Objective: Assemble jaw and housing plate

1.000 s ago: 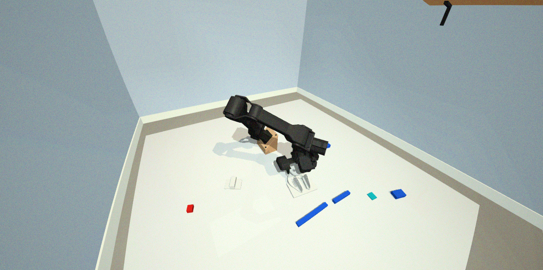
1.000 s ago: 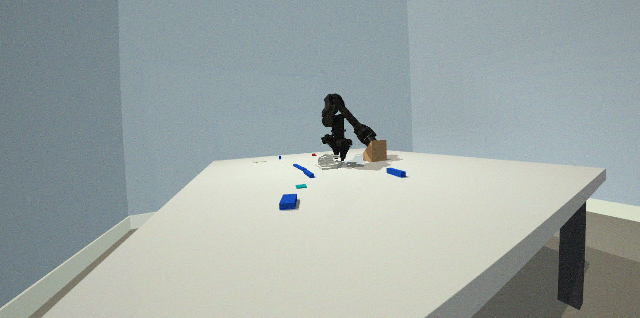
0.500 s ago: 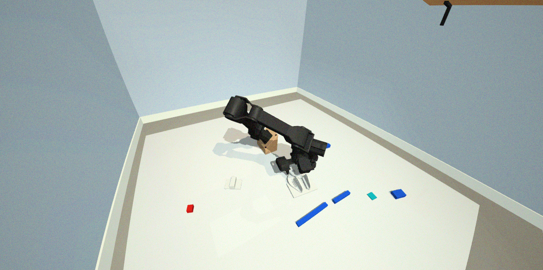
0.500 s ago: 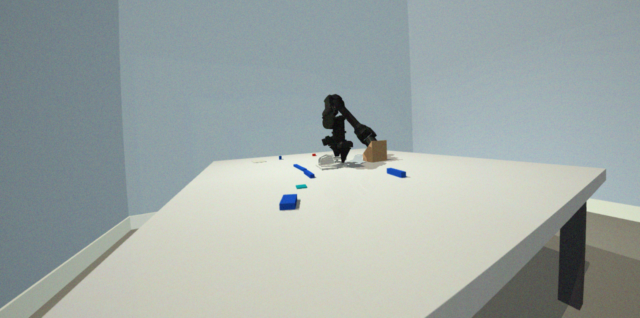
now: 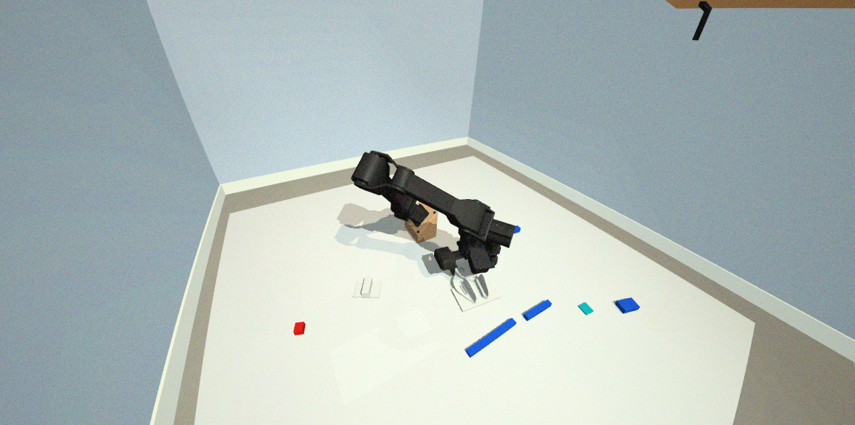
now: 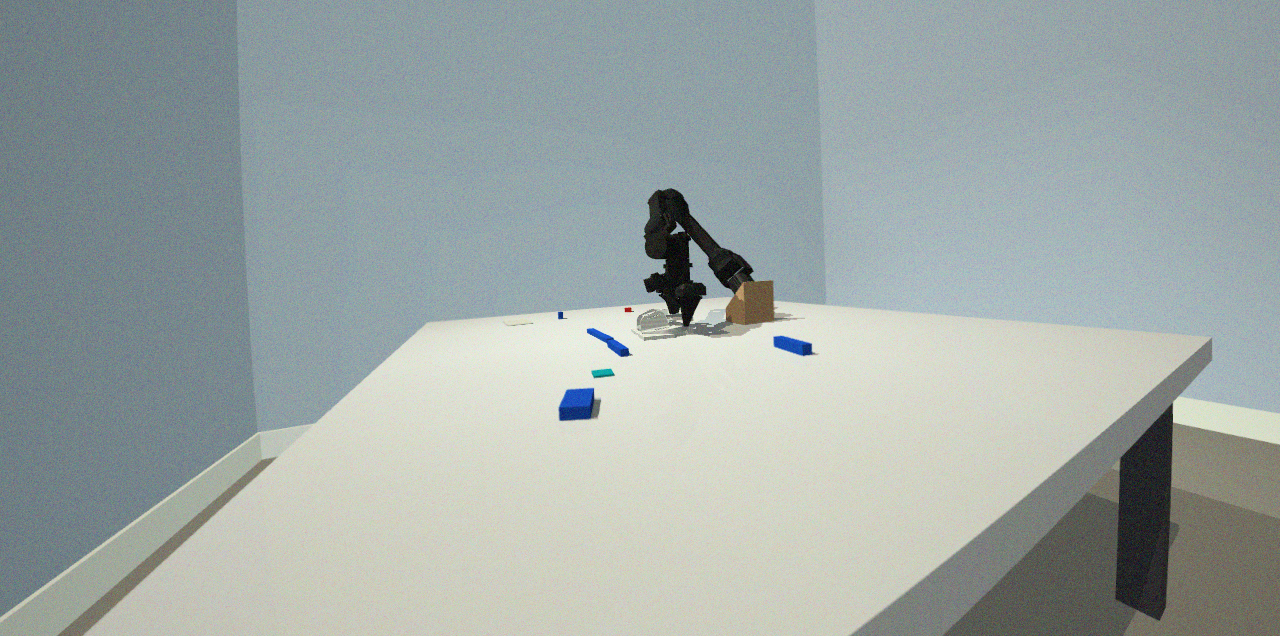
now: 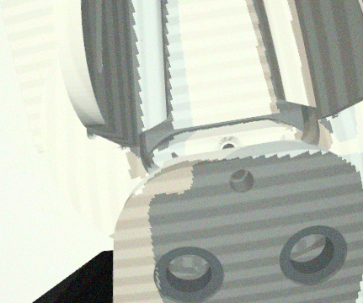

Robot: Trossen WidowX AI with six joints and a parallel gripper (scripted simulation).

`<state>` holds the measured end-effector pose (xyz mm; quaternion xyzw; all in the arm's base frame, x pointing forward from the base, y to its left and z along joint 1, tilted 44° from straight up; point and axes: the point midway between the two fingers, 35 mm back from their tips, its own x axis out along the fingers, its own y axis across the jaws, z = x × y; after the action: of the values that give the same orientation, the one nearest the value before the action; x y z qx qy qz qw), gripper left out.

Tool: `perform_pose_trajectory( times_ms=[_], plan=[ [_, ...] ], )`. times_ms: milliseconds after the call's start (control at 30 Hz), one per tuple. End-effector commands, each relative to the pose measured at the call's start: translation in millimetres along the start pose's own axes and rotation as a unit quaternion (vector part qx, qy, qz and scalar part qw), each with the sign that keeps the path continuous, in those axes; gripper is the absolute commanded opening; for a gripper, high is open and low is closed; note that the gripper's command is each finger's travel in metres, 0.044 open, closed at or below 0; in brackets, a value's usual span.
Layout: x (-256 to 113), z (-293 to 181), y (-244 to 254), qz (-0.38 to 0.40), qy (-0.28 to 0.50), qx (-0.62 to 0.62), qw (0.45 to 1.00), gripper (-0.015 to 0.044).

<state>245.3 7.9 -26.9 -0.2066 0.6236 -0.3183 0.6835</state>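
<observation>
My gripper (image 5: 466,271) (image 6: 680,318) is shut on the housing plate (image 7: 257,219), a pale rounded plate with two large round holes and one small hole. It is low at the rear end of the jaws. Two ribbed, toothed jaws stand side by side on the thin pale base (image 5: 478,304) (image 6: 640,335): the left jaw (image 7: 114,63) (image 5: 463,289) and the right jaw (image 7: 333,55) (image 5: 483,286). A gap lies between them. The plate hides the pins, stubs and gear teeth, so I cannot tell whether the teeth mesh or how the plate meets the stubs.
A small pale stand (image 5: 366,287) is left of the base. A red block (image 5: 299,327) (image 6: 628,310) lies farther left. Blue bars (image 5: 489,337) (image 5: 537,310), a teal tile (image 5: 585,308) (image 6: 602,373) and a blue block (image 5: 626,305) (image 6: 576,404) lie beyond. The wooden block (image 5: 424,232) (image 6: 756,301) stands at the arm's foot.
</observation>
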Motion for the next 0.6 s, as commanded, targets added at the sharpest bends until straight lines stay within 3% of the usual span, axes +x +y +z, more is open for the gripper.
perform_pose_trajectory(
  times_ms=[0, 567],
  plan=[
    [0.7, -0.2, -0.3, -0.001, -0.001, -0.002, 1.000, 0.0351],
    [5.5, -0.2, -0.4, -0.001, -0.001, -0.002, 1.000, 0.0351]
  ],
)
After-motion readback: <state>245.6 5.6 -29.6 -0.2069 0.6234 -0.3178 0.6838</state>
